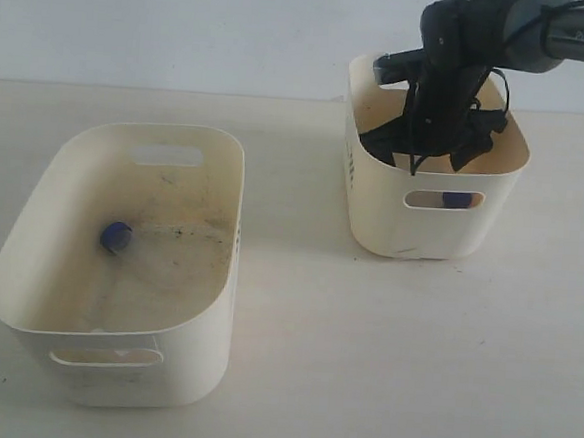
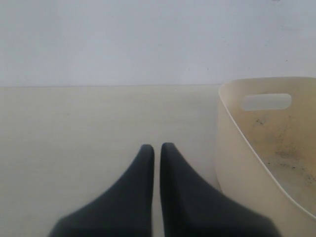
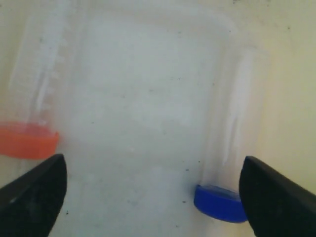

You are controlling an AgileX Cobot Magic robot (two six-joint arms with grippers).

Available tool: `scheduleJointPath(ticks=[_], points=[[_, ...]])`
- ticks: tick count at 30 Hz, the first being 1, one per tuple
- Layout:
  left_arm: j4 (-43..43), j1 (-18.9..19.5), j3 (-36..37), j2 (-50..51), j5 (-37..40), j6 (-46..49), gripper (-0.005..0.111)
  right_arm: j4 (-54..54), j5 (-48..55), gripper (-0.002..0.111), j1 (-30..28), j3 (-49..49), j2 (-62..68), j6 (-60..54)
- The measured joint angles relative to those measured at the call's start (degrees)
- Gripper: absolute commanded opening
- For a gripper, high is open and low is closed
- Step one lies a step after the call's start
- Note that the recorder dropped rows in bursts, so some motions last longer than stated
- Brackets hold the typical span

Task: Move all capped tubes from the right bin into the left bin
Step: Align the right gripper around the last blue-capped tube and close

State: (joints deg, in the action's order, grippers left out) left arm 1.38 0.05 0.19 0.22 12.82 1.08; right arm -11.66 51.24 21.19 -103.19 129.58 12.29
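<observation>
Right hand (image 3: 153, 197): wide open, holding nothing, lowered inside the right bin (image 1: 426, 233); its two dark fingertips (image 3: 34, 192) stand far apart over the pale bin floor.
Orange-capped tube (image 3: 34, 89): lies on that floor by one fingertip, cap end nearest the hand.
Blue-capped tube (image 3: 232, 128): lies by the other fingertip, roughly parallel to the orange one and well apart from it.
Left hand (image 2: 157, 153): closed on nothing, only a thin slit between the fingers, over the desk (image 1: 312, 361) just beside the left bin (image 2: 232, 148).
Left bin contents: one tube with a blue cap (image 1: 116, 235) on the speckled floor.
Bins: both on the desk, well apart.
</observation>
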Motion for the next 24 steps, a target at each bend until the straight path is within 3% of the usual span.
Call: scheduleJointPath(ticks=[24], points=[[0.00, 0.00, 0.00, 0.00, 0.00, 0.00, 0.004, -5.33, 1.39, 0.088, 0.54, 0.00, 1.32, 0.55]])
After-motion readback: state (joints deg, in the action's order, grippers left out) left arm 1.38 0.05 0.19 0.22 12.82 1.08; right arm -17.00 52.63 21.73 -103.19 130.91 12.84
